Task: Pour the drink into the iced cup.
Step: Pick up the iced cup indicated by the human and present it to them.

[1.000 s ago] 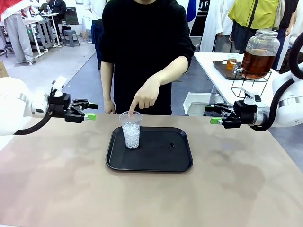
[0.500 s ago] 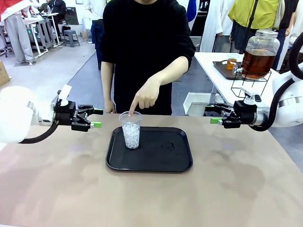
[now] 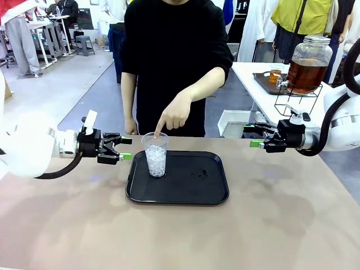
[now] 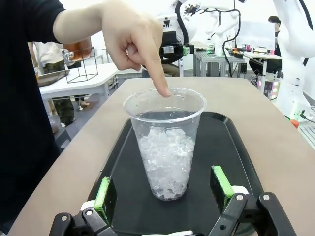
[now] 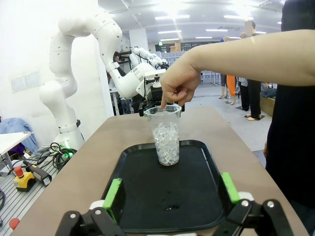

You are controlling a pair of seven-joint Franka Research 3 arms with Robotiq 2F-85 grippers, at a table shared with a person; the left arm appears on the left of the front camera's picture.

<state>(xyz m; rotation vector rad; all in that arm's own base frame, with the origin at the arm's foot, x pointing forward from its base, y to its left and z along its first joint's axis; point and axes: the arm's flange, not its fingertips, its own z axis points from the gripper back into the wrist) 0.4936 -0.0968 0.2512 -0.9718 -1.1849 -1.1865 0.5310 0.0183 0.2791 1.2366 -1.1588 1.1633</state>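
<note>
The iced cup (image 3: 156, 160), a clear plastic cup holding ice, stands upright at the left end of a black tray (image 3: 185, 194). A person's hand (image 3: 171, 115) points a finger down onto its rim. My left gripper (image 3: 127, 148) is open just left of the tray, level with the cup. In the left wrist view the cup (image 4: 166, 147) stands close ahead between the open green pads (image 4: 103, 191) of that gripper (image 4: 162, 186). My right gripper (image 3: 251, 136) hangs open right of the tray, and its view (image 5: 171, 189) has the cup (image 5: 167, 135) farther off. The drink is in view in the glass jar at the back right.
The person stands at the far edge of the table behind the tray. A white side table (image 3: 259, 73) at the back right carries a glass jar of brown liquid (image 3: 308, 62) on a wire stand. A small dark speck (image 3: 202, 172) lies on the tray.
My left arm has moved right and down, bringing its open gripper from the table's left side close to the cup. The right arm and the pointing hand have stayed still.
</note>
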